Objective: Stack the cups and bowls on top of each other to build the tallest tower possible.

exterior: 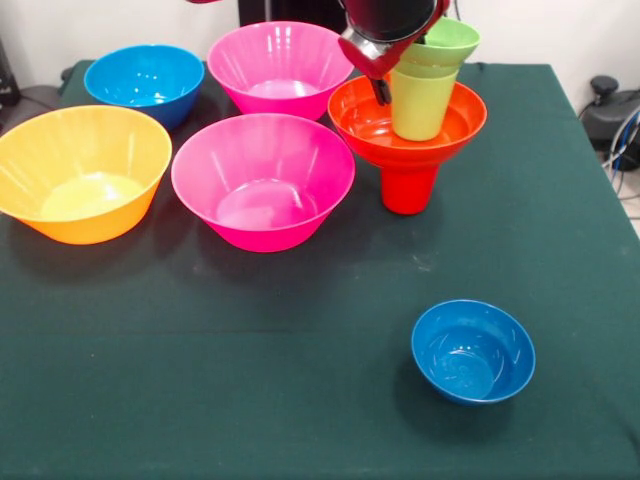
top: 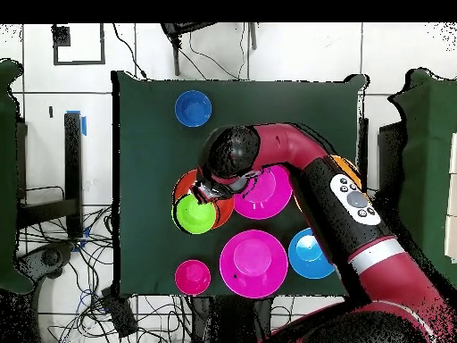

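Observation:
The tower stands at the back right of the table in the front view. Its base is a red cup (exterior: 408, 188), which carries the wide red-orange bowl (exterior: 360, 125). A lime-green cup (exterior: 420, 105) stands in that bowl, with a small green bowl (exterior: 447, 40) on top, leaning a little to the right. My gripper (exterior: 383, 85) comes down from above, just left of the green pieces and over the red-orange bowl. From overhead, the gripper (top: 207, 192) sits at the green top's (top: 195, 214) edge. It is open and isn't gripping anything.
Two big pink bowls (exterior: 262, 180) (exterior: 280, 65), a yellow-orange bowl (exterior: 80, 170) and a mid-sized blue bowl (exterior: 145, 80) stand left of the tower. A small blue bowl (exterior: 472, 350) sits alone at front right. A small pinkish-red bowl (top: 192, 277) shows overhead near the robot's edge.

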Available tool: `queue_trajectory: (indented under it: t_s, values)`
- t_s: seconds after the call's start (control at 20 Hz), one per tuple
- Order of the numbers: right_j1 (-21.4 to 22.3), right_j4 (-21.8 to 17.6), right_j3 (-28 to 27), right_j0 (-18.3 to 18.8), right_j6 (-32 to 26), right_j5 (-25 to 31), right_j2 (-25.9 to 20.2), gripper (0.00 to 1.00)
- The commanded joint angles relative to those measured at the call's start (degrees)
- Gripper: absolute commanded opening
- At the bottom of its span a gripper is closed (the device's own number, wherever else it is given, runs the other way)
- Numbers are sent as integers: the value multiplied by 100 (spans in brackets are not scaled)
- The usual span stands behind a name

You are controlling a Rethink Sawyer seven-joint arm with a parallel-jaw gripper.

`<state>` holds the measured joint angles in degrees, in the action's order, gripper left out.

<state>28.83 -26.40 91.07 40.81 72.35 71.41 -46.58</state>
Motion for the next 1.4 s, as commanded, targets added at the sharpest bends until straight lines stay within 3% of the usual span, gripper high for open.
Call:
queue_trajectory:
  t_s: [0.05,0.55,1.4]
  values:
    - [-160,-359,-86,-191,-668,-218,74,100]
    - [-42,-270,-132,-213,-669,-36,28,100]
    - [350,246,-936,-578,-626,1410,-81,100]
